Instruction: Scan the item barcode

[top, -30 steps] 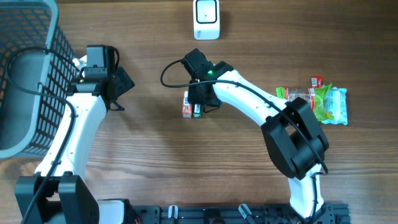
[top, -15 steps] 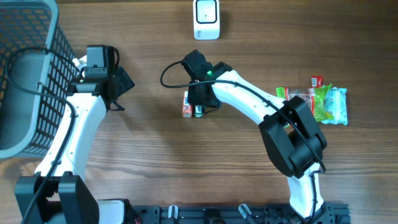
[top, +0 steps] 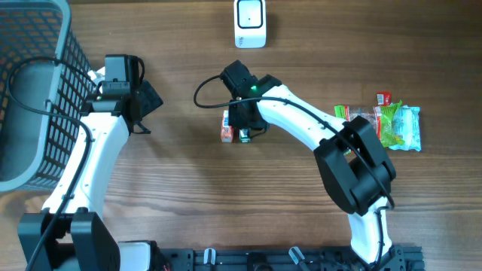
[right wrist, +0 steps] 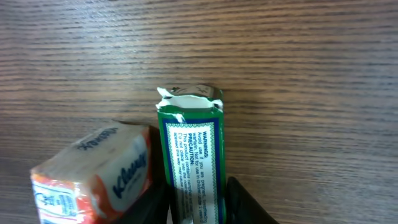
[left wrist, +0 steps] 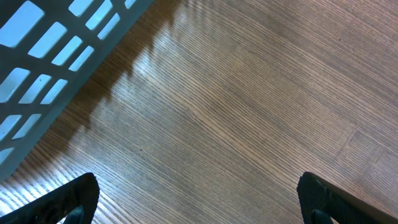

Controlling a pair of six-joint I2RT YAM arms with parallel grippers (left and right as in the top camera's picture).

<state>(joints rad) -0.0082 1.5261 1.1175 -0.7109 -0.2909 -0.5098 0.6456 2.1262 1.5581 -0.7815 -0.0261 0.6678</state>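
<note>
The right gripper (right wrist: 198, 208) gripped a green box (right wrist: 189, 149), jaws pressed against its two long sides. The box lay mid-table (right wrist: 298, 74), just beside a tissue pack (right wrist: 93, 171) and on the near side of the white scanner (top: 249, 22). The left gripper (left wrist: 199, 199) hung wide open and empty near a basket (top: 30, 90).

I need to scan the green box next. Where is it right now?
Near the middle of the table in the overhead view, the green box is pinched in the right gripper, with the Kleenex pack just to its left.
</note>
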